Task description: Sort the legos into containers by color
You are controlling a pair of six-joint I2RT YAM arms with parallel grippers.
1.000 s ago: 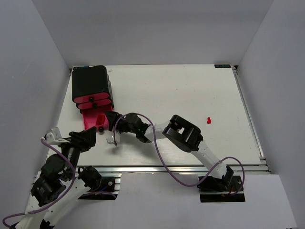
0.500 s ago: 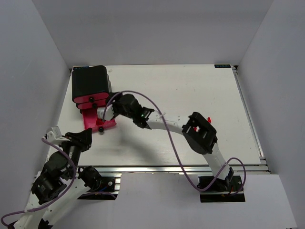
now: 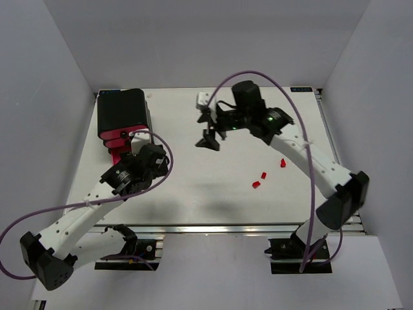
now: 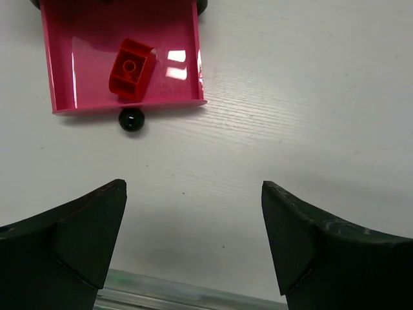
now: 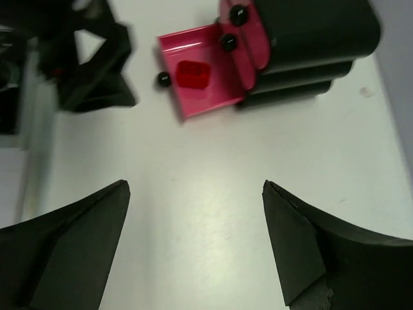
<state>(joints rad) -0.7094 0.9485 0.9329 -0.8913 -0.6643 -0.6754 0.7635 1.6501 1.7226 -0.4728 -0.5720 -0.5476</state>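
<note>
Red lego (image 4: 131, 68) in pulled-out drawer (image 4: 64, 64), left tool (image 4: 192, 242), right tool (image 5: 193, 242) both gaping

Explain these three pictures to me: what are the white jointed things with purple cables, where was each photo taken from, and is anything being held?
Those are two robot arms bolted at the near edge of a white table. The wide picture comes from a fixed camera above and behind them. The other two come from a small camera on each wrist; the dark wedges at the bottom are that arm's own fingers. The left tool looks down at an open pink drawer with one red brick in it. The drawer belongs to a black housing at the far left. The right tool hangs over the middle of the table. Three more red bricks lie loose on the right. Both tools are open and hold nothing.
</note>
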